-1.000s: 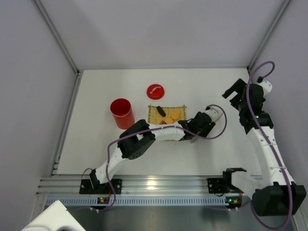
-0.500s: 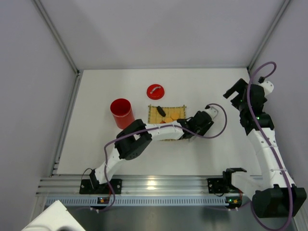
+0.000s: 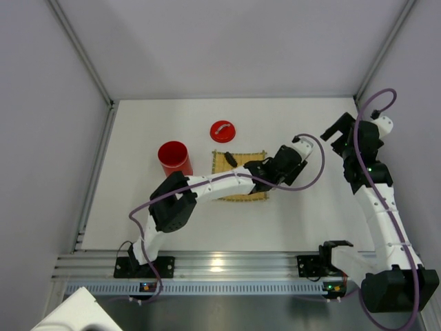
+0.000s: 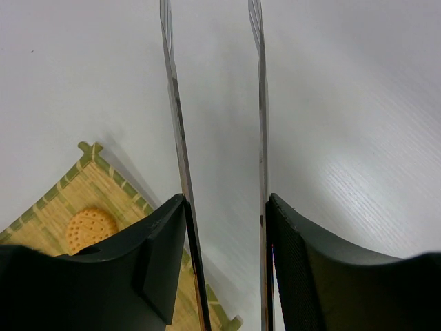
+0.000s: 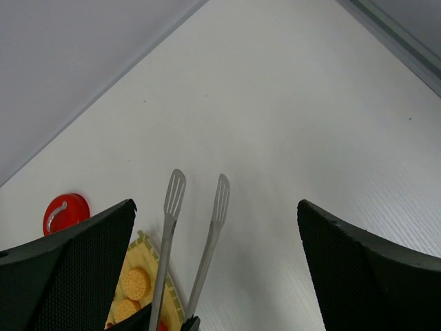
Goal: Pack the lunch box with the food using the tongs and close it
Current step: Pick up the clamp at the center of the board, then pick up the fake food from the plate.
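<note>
Left fingers closed on the tongs (moving farther out).

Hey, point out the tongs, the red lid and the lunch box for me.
tongs [image 5: 175, 189]: right wrist view, on the left slotted tip.
red lid [image 3: 222, 132]: top view, middle of its top.
lunch box [image 3: 180, 167]: top view, on its outer wall.

The red lunch box stood upright and open just left of the mat, and its round lid lay flat, well apart and farther back, pale handle up. The food sat on the mat: round orange slices and a dark piece. The thin silver tongs were pinched between the fingers of the left gripper, arms apart, slotted tips reaching out past the mat's corner.
</note>
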